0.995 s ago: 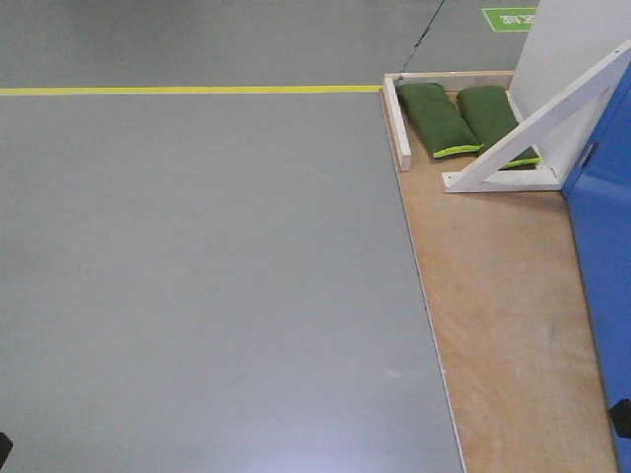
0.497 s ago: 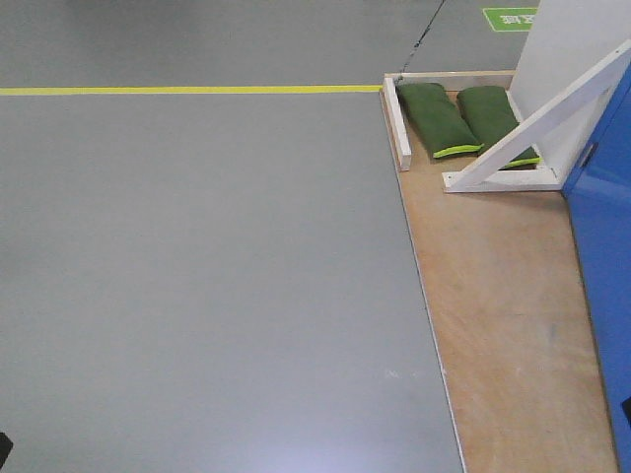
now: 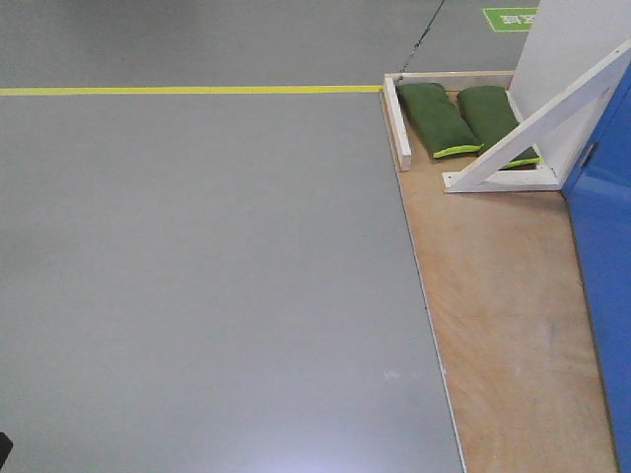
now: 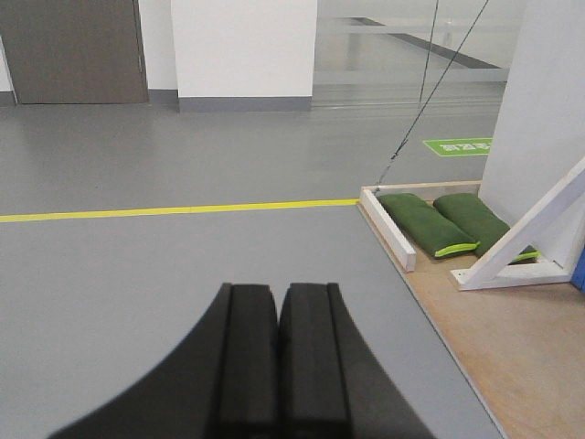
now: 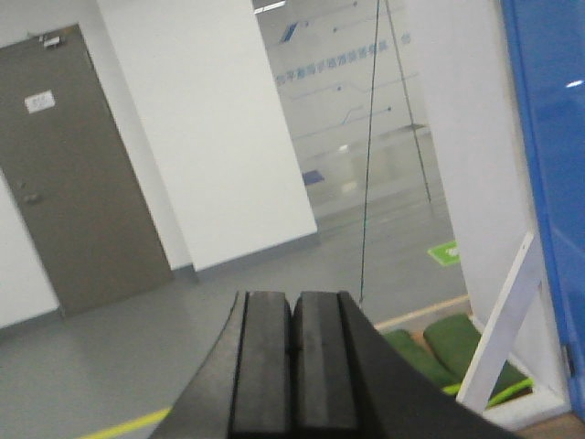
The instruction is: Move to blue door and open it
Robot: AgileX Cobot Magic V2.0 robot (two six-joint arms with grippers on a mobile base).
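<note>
Blue door is seen at the far right edge of the front view, along the plywood platform, right beside the white brace. Left claw and right claw are both shown pressed together, nothing pinched.

This looks like an indoor robot test hall in an industrial building: a wide, smooth grey floor carries a yellow lane line and a green floor sign. The blue door stands as a mock-up on a plywood base, propped by a white diagonal brace with green sandbags lying beneath it. Behind are a white wall, a glass partition and a grey-brown door.
</note>
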